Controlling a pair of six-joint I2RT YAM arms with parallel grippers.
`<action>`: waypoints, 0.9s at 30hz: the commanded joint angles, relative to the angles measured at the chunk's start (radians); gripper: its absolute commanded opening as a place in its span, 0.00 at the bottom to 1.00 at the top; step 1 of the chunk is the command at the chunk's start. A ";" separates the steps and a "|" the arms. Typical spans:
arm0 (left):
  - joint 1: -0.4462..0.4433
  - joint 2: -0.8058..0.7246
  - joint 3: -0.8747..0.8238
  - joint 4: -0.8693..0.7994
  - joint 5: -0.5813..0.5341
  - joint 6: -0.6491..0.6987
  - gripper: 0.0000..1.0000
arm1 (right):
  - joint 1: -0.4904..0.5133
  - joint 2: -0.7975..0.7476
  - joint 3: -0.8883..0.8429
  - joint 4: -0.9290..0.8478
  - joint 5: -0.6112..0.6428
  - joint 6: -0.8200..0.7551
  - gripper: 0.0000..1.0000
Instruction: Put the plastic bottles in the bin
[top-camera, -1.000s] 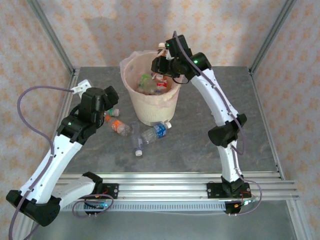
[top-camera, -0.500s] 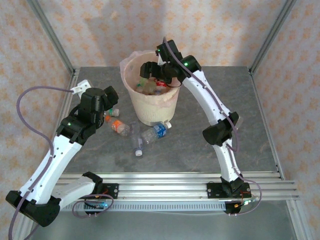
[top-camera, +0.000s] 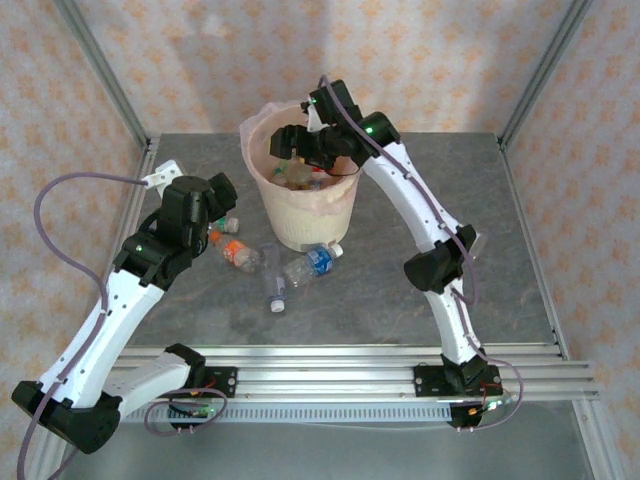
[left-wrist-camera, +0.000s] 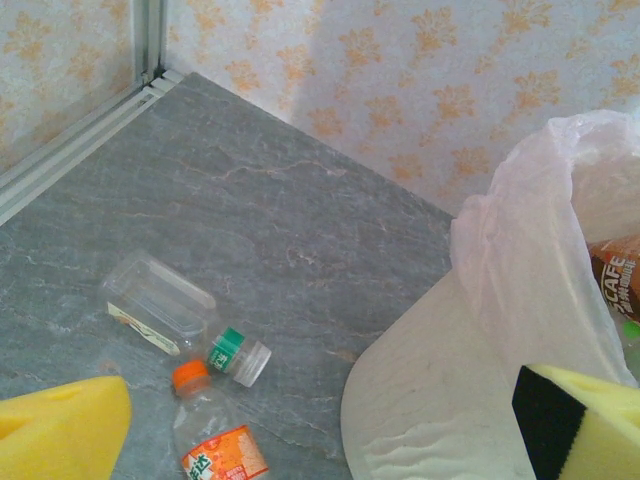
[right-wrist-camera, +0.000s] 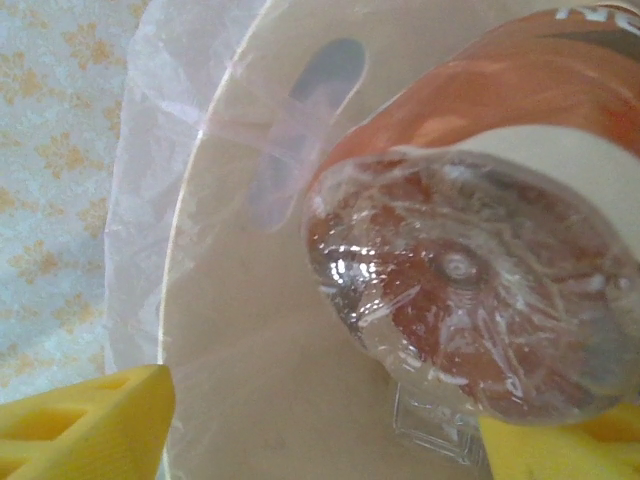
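Note:
The bin (top-camera: 300, 212), a cream bucket lined with a pinkish bag (left-wrist-camera: 530, 240), holds several plastic bottles (top-camera: 300, 176). My right gripper (top-camera: 293, 143) hangs open over the bin's mouth. In the right wrist view its yellow pads (right-wrist-camera: 90, 425) stand wide apart (right-wrist-camera: 325, 440), and a brown-orange-labelled bottle (right-wrist-camera: 470, 300) is right up at the right one. My left gripper (top-camera: 222, 200) is open (left-wrist-camera: 320, 430) left of the bin wall (left-wrist-camera: 430, 400), above an orange-capped bottle (left-wrist-camera: 215, 440) and a clear green-labelled one (left-wrist-camera: 170, 315).
More bottles lie on the grey table in front of the bin: an orange-labelled one (top-camera: 238, 252), a blue-labelled one (top-camera: 310, 265) and a clear one (top-camera: 275, 290). Patterned walls and metal frame posts (top-camera: 100, 80) close in the table's sides and back.
My right gripper has swung left over the bin's mouth and opened, and the bottle it held is only just coming loose at its fingers. The left arm has stayed put.

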 joint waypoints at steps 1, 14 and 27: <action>0.013 -0.003 -0.007 0.022 -0.031 -0.012 1.00 | 0.006 -0.066 0.042 0.014 0.046 -0.042 0.73; 0.016 0.008 -0.003 0.028 -0.023 -0.013 1.00 | 0.006 -0.082 0.042 0.052 0.214 -0.076 0.43; 0.021 0.009 0.002 0.022 -0.023 -0.008 1.00 | -0.014 -0.009 0.047 -0.008 0.328 -0.067 0.43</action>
